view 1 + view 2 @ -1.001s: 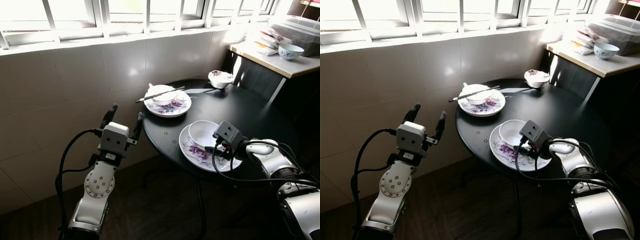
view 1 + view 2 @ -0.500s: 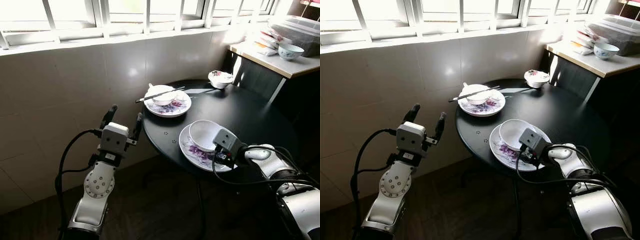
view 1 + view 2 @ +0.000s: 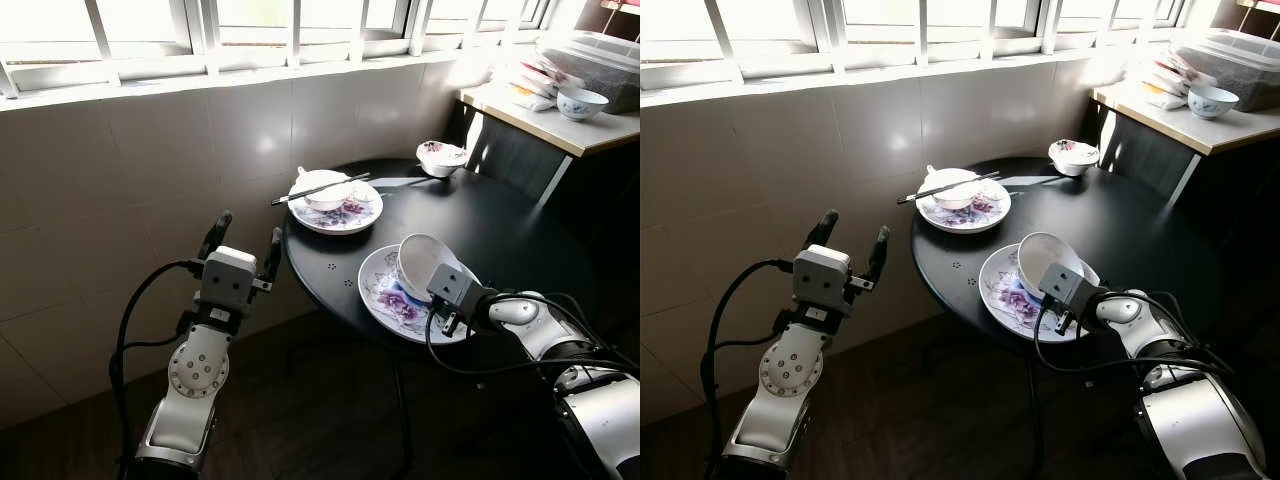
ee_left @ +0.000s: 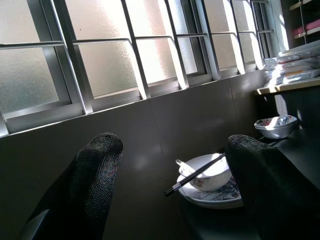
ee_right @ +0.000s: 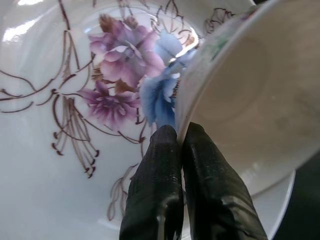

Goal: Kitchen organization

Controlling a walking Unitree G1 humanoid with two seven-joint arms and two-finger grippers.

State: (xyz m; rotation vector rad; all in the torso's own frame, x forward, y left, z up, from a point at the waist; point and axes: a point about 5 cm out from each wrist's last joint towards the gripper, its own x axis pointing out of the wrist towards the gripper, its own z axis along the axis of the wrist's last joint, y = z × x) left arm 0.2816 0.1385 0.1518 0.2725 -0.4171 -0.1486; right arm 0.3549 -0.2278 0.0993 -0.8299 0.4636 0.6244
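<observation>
Right pincer (image 3: 432, 297), lower right of frame, fingers pinched shut on rim of white bowl (image 3: 421, 264), bowl tipped on edge over floral plate (image 3: 392, 300) on dark round tabletop (image 3: 500, 220); left pincer (image 3: 243, 238) open, holding nothing, centre-left.

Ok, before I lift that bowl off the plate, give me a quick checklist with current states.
1. Right gripper pinching the bowl rim: ok, fingers shut on it in the right wrist view.
2. Bowl level: not ok, tipped steeply on its edge.
3. Bowl off the plate: cannot tell, contact point hidden.
4. Plate fully on the table: ok, though near the front edge.
5. Left gripper out of the way: ok, open, raised beside the table.
6. Far plate with bowl and chopsticks out of the lift path: ok.
</observation>
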